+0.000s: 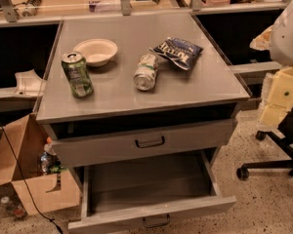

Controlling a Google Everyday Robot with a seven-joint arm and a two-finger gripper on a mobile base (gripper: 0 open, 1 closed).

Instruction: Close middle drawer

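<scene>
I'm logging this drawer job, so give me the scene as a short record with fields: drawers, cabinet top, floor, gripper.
middle drawer: pulled far out, nothing seen inside
top drawer: slightly open
cabinet top: holds four things
bowl: white, back left
green can: upright, front left
second can: lying on its side, centre
snack bag: blue, back right
cardboard box: open, on floor at left
office chair: base on floor at right
gripper: open, at right edge of view
task state: middle drawer not yet closed
</scene>
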